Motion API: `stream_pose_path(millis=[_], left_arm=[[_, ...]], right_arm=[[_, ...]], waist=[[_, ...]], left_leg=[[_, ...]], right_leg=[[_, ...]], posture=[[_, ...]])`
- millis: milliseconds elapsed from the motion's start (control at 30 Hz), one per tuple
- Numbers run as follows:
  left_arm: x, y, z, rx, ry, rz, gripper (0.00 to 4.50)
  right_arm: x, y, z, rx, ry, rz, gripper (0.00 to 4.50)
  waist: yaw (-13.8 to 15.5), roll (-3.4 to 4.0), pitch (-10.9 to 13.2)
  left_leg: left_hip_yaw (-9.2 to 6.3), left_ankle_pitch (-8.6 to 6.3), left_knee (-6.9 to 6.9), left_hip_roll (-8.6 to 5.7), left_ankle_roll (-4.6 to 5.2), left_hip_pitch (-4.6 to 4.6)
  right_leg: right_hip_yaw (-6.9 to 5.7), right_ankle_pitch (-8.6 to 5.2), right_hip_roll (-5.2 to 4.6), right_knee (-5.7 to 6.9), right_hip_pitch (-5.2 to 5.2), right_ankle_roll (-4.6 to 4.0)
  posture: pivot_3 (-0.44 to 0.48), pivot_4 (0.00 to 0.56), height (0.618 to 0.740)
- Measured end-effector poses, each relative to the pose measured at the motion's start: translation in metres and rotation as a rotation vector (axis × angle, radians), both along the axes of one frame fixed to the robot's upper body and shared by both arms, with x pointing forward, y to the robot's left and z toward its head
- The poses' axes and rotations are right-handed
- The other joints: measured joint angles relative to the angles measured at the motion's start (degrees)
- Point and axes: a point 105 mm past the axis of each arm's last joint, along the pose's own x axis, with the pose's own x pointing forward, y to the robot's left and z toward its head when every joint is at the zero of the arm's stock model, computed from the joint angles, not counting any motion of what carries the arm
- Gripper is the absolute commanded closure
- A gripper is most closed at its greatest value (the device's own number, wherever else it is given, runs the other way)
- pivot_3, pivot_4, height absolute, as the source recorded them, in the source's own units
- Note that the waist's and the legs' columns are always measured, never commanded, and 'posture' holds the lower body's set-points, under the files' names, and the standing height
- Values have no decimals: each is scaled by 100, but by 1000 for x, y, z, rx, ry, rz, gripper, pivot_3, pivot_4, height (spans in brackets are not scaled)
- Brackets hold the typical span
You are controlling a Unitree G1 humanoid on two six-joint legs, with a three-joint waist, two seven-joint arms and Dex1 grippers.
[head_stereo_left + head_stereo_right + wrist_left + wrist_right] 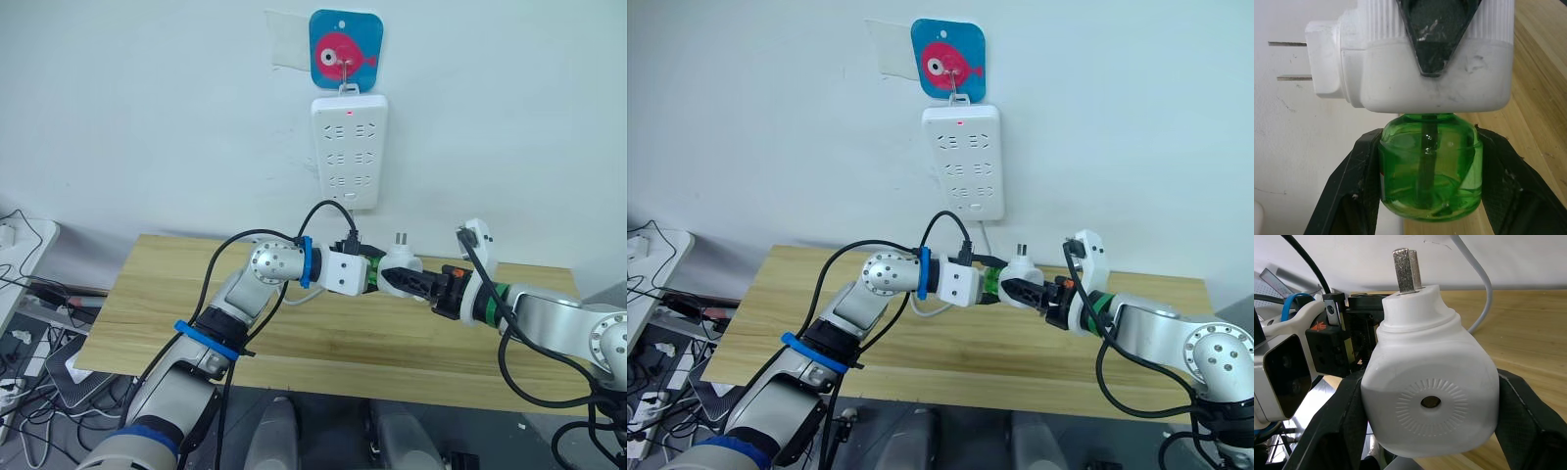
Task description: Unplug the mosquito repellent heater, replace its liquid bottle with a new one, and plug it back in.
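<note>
The white mosquito repellent heater [1430, 396] hangs unplugged above the wooden table [176, 304], its two metal prongs bare and pointing up toward the wall. My right gripper [404, 280] is shut on the heater's body from both sides. A green liquid bottle [1430, 166] sits with its neck in the heater's [1435, 73] underside. My left gripper [376, 275] is shut on that bottle, one black finger [1359, 176] on each side. The two grippers meet over the middle of the table, below the power strip.
A tall white power strip [350, 152] with a red light hangs on the wall from a blue fish hook [345, 49]. Its white cable [1484, 293] drops to the table. Cables and boxes [29, 333] lie on the floor to the left.
</note>
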Motion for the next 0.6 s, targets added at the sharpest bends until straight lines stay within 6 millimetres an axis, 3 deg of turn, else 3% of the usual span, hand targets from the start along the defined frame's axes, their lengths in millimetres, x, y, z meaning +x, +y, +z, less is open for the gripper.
stream_pose_path(millis=[200, 333, 600], left_arm=[[2, -2, -2, -205, 174, 56, 2237], [3, -9, 4, -383, 329, 89, 2237], [2, -20, 17, -611, 554, 107, 2237]], right_arm=[[-14, -12, 5, -67, -200, -68, 32], [-23, -8, 11, -41, -338, -117, 32], [-17, 2, 24, 58, -506, -270, 32]], waist=[[1, 1, -3], [-8, 3, -5], [-163, 13, -26]], left_leg=[[-3, 0, -2, 1, 0, -3], [-3, 3, 8, 0, -4, 3], [0, 12, 12, 1, -15, 9]], right_leg=[[-5, 0, 0, -5, 0, 0], [-3, 0, 1, 7, 2, 1], [4, 7, 5, 12, 4, 10]], posture=[[-53, 198, 740], [-74, 194, 740], [-101, 187, 740]])
